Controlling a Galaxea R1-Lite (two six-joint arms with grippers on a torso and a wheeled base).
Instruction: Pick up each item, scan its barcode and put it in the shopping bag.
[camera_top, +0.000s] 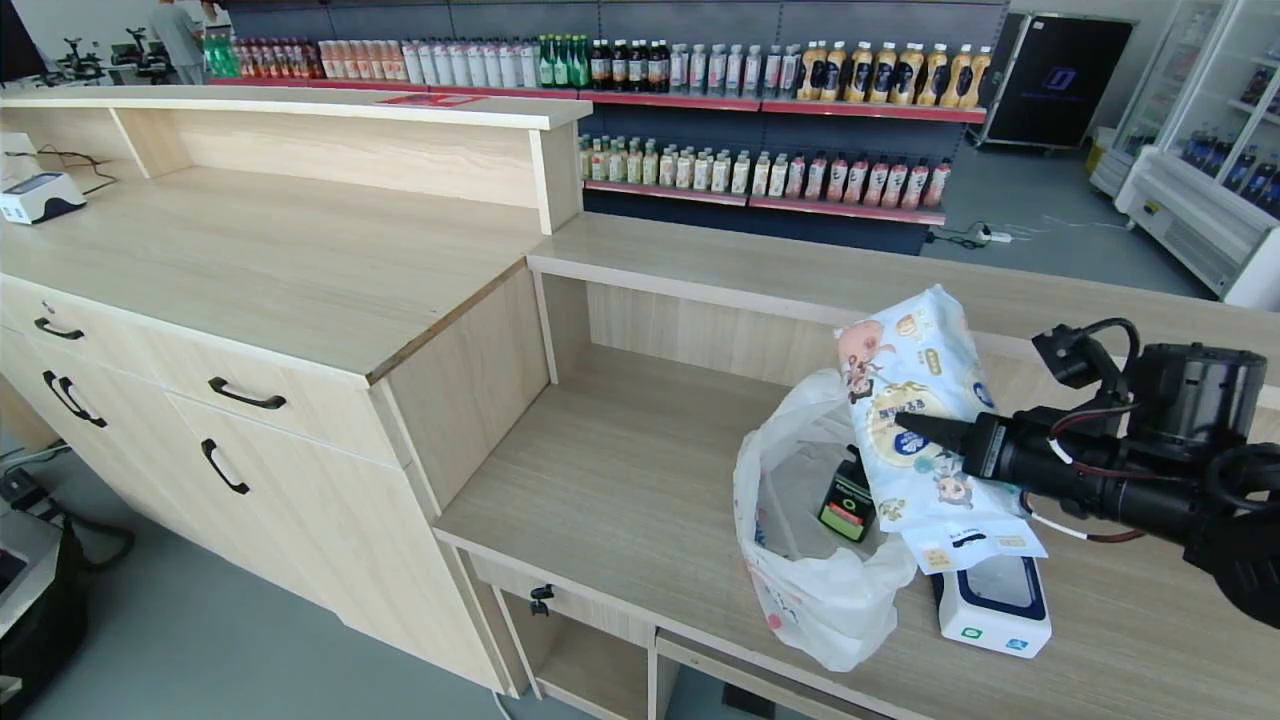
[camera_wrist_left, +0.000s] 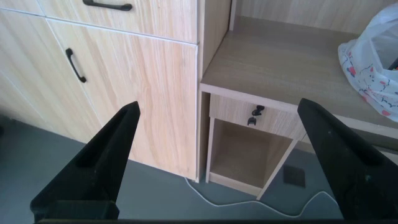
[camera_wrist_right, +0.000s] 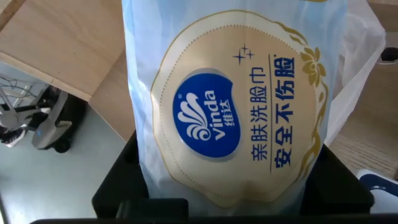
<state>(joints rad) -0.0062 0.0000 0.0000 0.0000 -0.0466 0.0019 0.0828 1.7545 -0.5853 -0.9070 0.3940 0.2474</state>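
Tissue pack (camera_top: 915, 360) (camera_wrist_right: 230, 106) is held between the closed-in jaws of the right gripper (camera_top: 905, 420), over the mouth of the white shopping bag (camera_top: 800, 590), which is set on the lower counter (camera_top: 620, 480) with a green-and-black item (camera_top: 848, 500) inside. A white scanner (camera_top: 995, 600) is placed just beside the bag. The left gripper (camera_wrist_left: 219, 106) is seen with jaws spread wide, above the floor by the cabinet (camera_wrist_left: 124, 93).

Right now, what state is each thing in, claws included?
shopping bag: open, on the counter, one green-and-black item inside.
tissue pack: lifted, gripped by the right claw, above the bag's rim.
right claw: shut on the tissue pack.
scanner: lying flat on the counter beside the bag.
left claw: open, empty.
cabinet doors: shut.
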